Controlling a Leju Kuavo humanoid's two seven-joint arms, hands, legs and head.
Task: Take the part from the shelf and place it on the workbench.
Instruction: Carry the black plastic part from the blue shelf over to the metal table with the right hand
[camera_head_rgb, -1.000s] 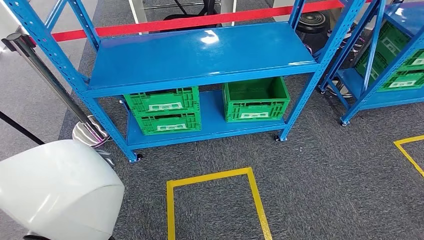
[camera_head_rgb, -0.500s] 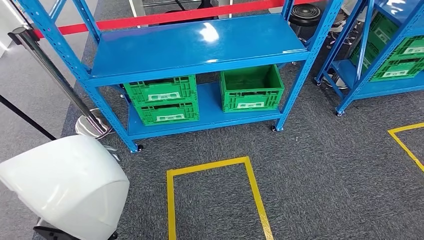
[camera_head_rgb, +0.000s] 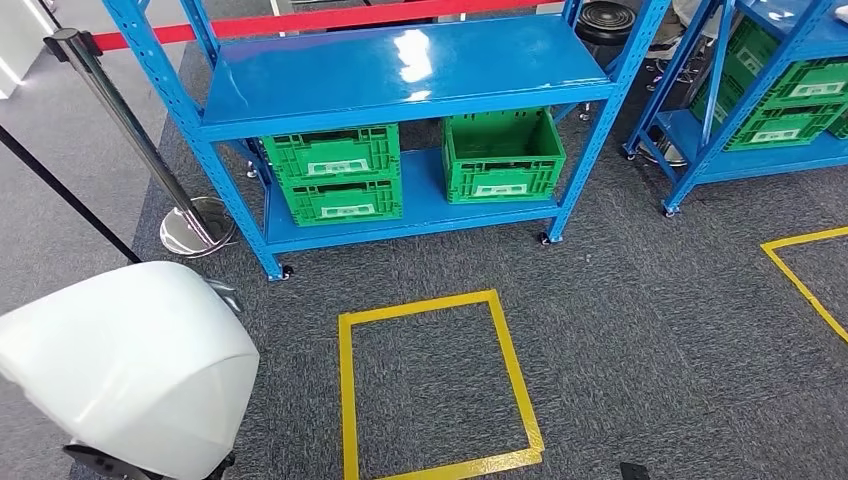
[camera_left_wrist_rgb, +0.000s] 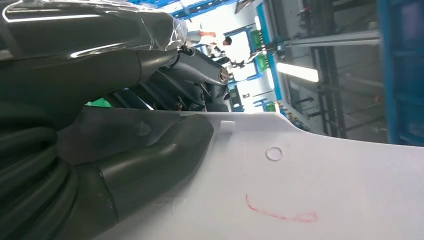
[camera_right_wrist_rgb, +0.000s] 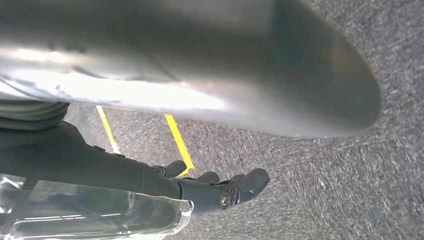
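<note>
Left hand (camera_left_wrist_rgb: 115, 165) clamps the big white part (camera_head_rgb: 120, 370) at seven o'clock — carried low for transport. Right hand (camera_right_wrist_rgb: 210, 187) hangs with fingers loosely apart, holding nothing. Blue shelf (camera_head_rgb: 400, 60) sits at twelve — workbench unseen.

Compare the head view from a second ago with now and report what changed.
The whole picture has shifted, so the camera moved, not the things: more of the yellow floor rectangle shows. The white part sits higher in the picture, and the left hand grips it. The green crates sit on the blue shelf as before.
</note>
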